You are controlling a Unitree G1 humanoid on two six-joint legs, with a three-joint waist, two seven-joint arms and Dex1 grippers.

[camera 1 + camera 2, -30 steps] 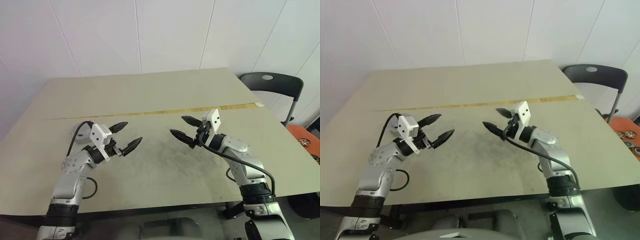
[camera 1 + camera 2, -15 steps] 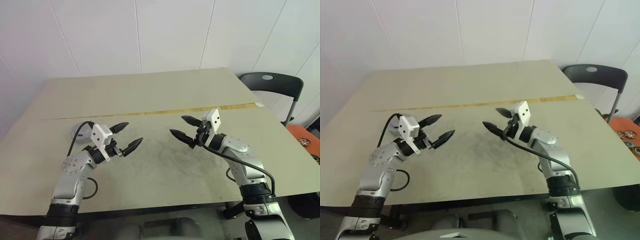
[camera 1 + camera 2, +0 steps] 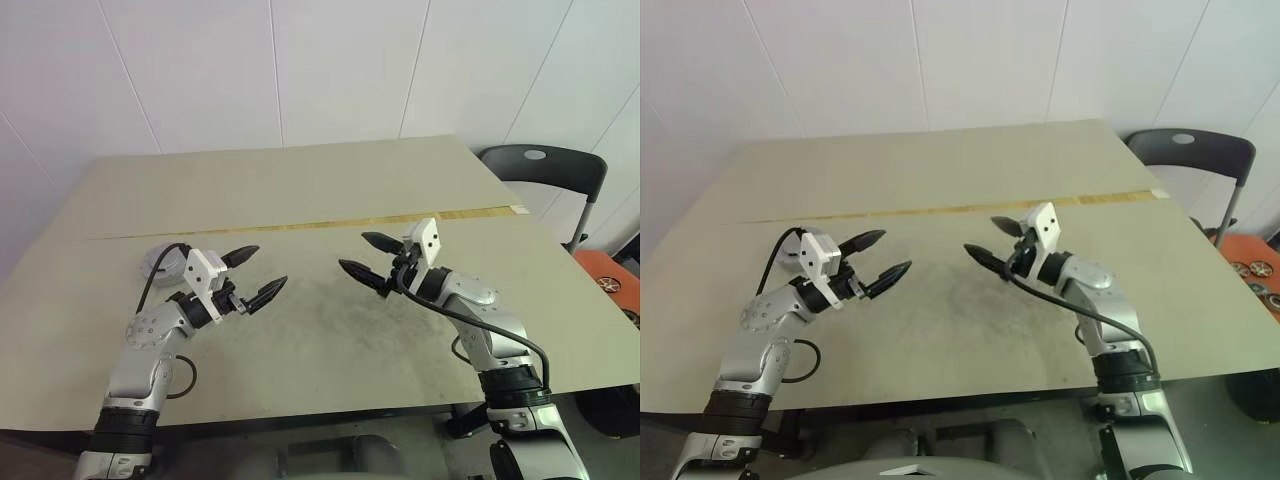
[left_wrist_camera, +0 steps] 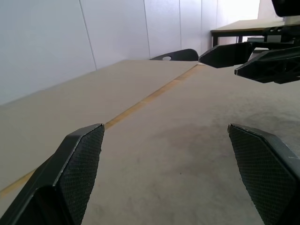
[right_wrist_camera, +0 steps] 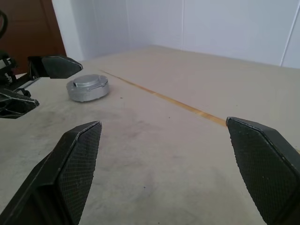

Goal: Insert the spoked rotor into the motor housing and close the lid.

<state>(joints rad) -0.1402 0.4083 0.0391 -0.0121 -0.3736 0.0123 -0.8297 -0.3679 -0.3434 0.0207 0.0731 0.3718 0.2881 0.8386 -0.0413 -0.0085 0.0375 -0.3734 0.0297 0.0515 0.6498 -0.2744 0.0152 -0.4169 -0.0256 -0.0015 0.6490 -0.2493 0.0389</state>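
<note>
My left gripper (image 3: pixel 271 264) hovers open over the left of the table (image 3: pixel 300 180), nothing between its fingers. Across a wide gap, my right gripper (image 3: pixel 352 250) faces it, also open and bare. The lid (image 5: pixel 88 87) (image 3: pixel 160 262), a round grey metal cap with a raised centre, lies flat on the table just behind my left wrist, partly hidden by it. I cannot tell what is under the lid. Round spoked parts like the rotor are in view on the orange object at the right, and the motor housing may be under the lid. The left wrist view shows the right gripper (image 4: pixel 243 58) beyond my own left gripper (image 4: pixel 165 129).
A yellow tape line (image 3: pixel 320 224) crosses the table from left to right, beyond both grippers. A dark chair (image 3: pixel 545 165) stands off the table's far right corner, and an orange object (image 3: pixel 610 280) sits on the floor at the right.
</note>
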